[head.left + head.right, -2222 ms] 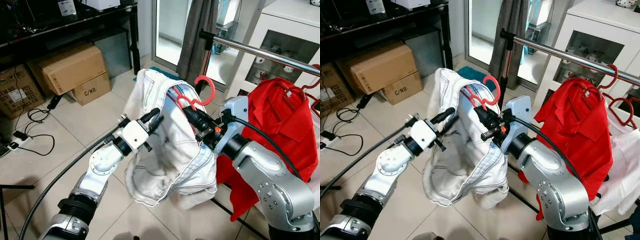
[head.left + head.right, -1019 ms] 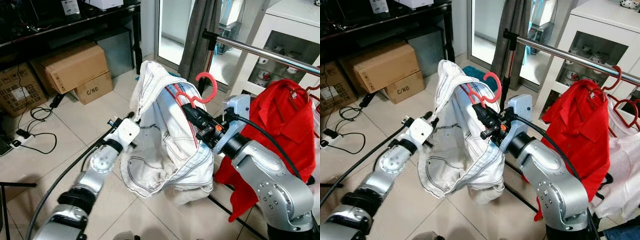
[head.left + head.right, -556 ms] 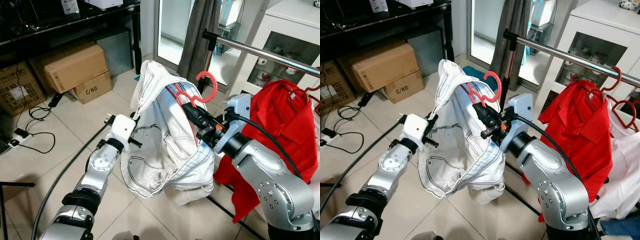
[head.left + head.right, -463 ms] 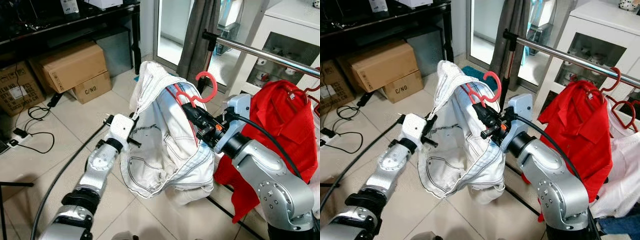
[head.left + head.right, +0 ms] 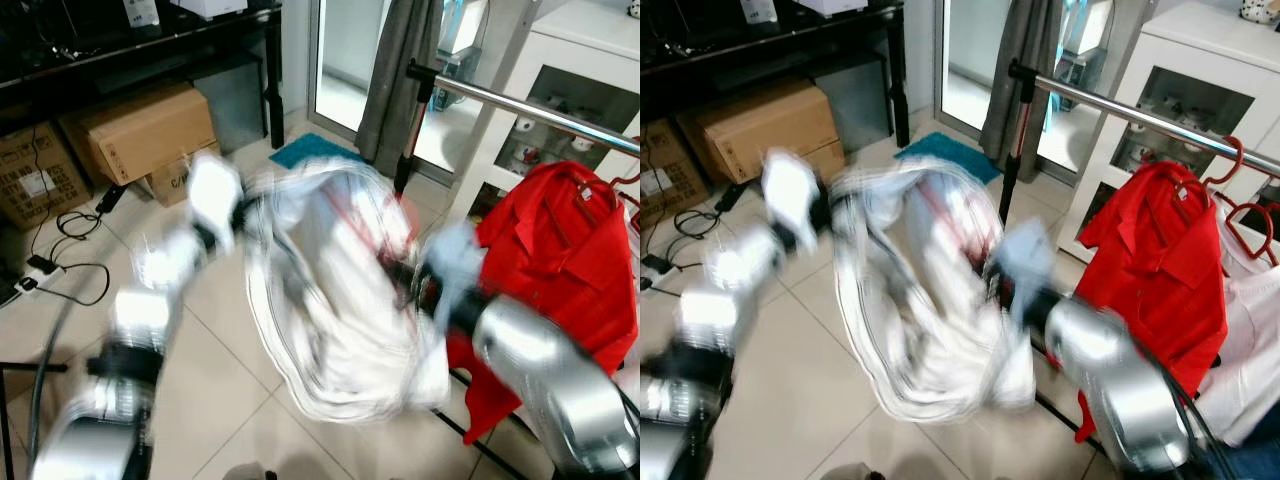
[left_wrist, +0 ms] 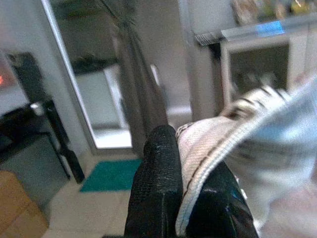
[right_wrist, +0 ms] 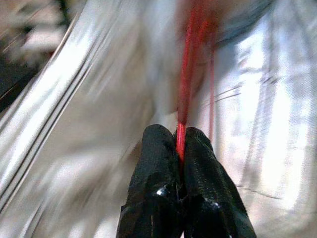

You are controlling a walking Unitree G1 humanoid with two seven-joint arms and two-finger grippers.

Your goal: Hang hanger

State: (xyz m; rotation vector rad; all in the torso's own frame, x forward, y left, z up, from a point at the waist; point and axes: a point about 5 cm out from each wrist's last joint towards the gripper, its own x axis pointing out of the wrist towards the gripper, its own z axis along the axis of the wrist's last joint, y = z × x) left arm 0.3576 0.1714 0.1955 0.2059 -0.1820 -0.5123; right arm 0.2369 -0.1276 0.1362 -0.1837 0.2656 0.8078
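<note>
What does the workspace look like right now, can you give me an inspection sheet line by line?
Surface: tiled floor, no table in use.
Job's things: red hanger inside a white garment, both motion-blurred; metal rail above, not yet reached.
Clutter: red shirt already hanging on the rail; cardboard boxes by a dark shelf.
Grippers: right gripper shut on the hanger wire; left gripper pinching the garment's seamed edge.
Cables: black cords on the floor near the boxes.
Surroundings: grey curtain, teal mat, white cabinet.
</note>
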